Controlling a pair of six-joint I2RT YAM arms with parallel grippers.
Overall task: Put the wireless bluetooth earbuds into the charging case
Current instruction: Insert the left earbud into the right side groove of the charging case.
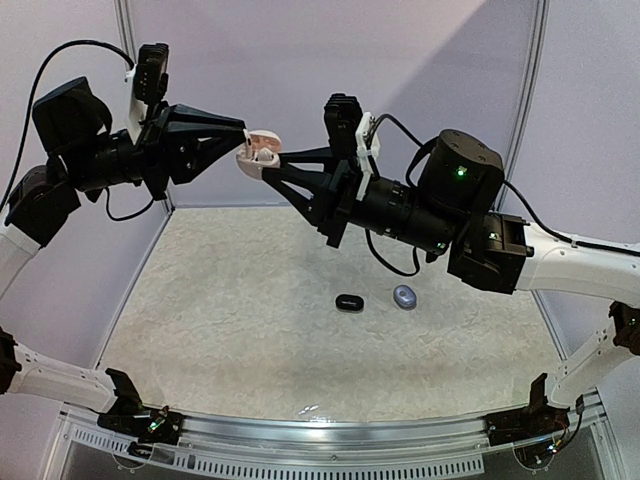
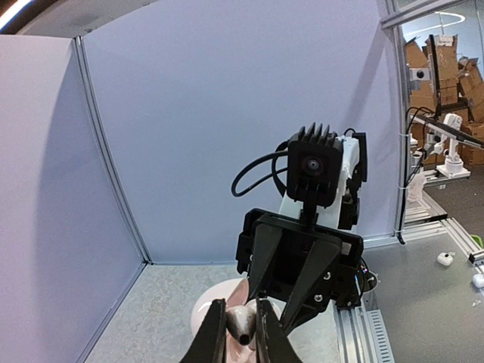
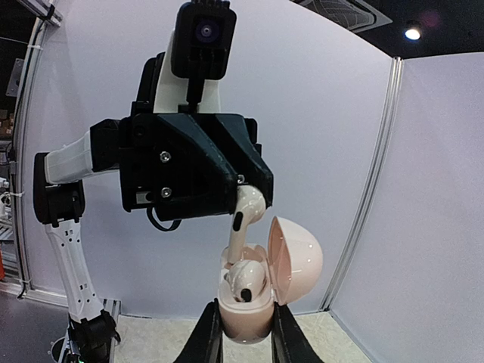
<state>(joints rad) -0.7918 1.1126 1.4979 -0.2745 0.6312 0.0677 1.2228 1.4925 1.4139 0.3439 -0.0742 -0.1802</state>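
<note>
Seemingly upright — earbud (image 3: 240, 227), stem downward

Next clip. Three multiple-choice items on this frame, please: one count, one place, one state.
1. How many small items lie on the mat?
A. two
B. four
C. none

2. Where is the pink charging case?
A. on the mat
B. on the front rail
C. raised, in the right tool

3. The case's lid is:
A. shut
B. open
C. detached

Key:
1. A, since only a black item and a silvery-grey item lie there.
2. C, since the right wrist view shows the fingers clamped on the case in the air.
3. B, since it stands hinged back, with a seated earbud showing inside.
</note>
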